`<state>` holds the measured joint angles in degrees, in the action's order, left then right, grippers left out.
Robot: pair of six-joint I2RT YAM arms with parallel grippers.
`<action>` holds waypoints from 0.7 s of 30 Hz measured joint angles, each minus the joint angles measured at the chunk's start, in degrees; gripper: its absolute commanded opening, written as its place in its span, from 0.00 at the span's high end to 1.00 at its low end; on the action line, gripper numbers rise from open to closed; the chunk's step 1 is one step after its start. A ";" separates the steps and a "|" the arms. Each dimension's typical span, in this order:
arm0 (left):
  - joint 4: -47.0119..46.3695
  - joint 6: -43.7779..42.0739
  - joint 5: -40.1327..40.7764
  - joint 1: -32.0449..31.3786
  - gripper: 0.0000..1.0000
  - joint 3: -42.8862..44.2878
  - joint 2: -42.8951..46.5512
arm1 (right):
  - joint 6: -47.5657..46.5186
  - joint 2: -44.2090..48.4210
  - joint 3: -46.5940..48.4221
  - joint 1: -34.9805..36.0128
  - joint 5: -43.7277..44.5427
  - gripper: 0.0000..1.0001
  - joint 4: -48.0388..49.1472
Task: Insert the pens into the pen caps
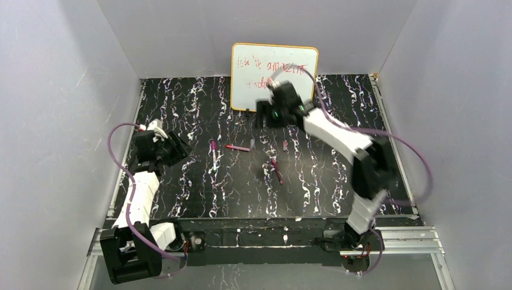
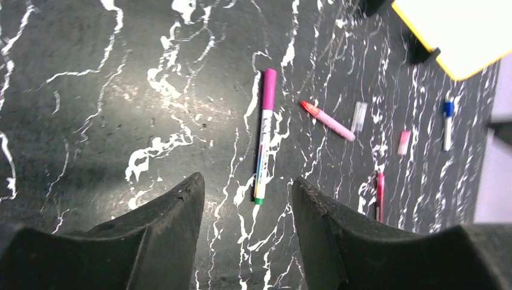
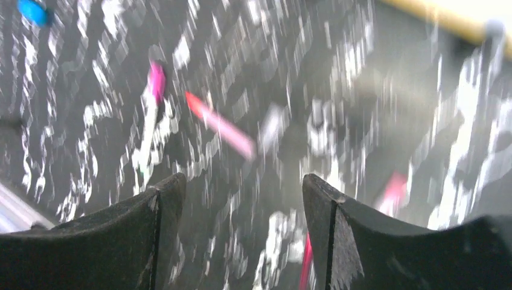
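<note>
Several pens lie on the black marbled table (image 1: pixel 181 193). A white pen with a magenta cap (image 1: pixel 214 154) (image 2: pixel 263 136) lies just ahead of my open, empty left gripper (image 1: pixel 175 149) (image 2: pixel 247 187). A pink pen (image 1: pixel 238 147) (image 2: pixel 329 121) with a bare red tip lies beside a grey cap (image 1: pixel 252 144) (image 2: pixel 359 116). Further right are a small pink cap (image 1: pixel 285 145) (image 2: pixel 404 142), a magenta pen (image 1: pixel 276 170) (image 2: pixel 380 196) and a blue-ended white pen (image 2: pixel 447 124). My right gripper (image 1: pixel 265 115) (image 3: pixel 238 184) hangs open and empty above the table near the whiteboard, motion-blurred.
A yellow-framed whiteboard (image 1: pixel 275 66) (image 2: pixel 465 30) with red writing stands at the back of the table. Grey walls enclose the table on three sides. Purple cables loop from both arms.
</note>
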<state>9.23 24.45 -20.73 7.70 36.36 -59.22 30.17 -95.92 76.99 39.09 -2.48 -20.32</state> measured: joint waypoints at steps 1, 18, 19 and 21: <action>-0.46 1.05 -0.48 1.70 0.47 -0.37 -0.07 | -4.81 -6.08 8.04 -1.79 -1.88 0.25 -2.23; -1.62 3.41 -3.93 5.25 0.46 -2.95 -0.52 | -48.00 -33.14 39.08 1.53 -19.67 0.33 -6.47; -1.73 3.39 -3.96 5.25 0.46 -2.97 -0.52 | -48.68 -33.14 37.97 1.90 -19.69 0.34 -6.43; -1.88 3.26 -4.02 5.25 0.46 -2.99 -0.52 | -50.12 -33.14 34.88 2.95 -19.52 0.35 -6.32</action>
<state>7.35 27.70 -24.75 12.95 33.36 -59.75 -19.94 -129.05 111.87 42.04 -22.00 -26.63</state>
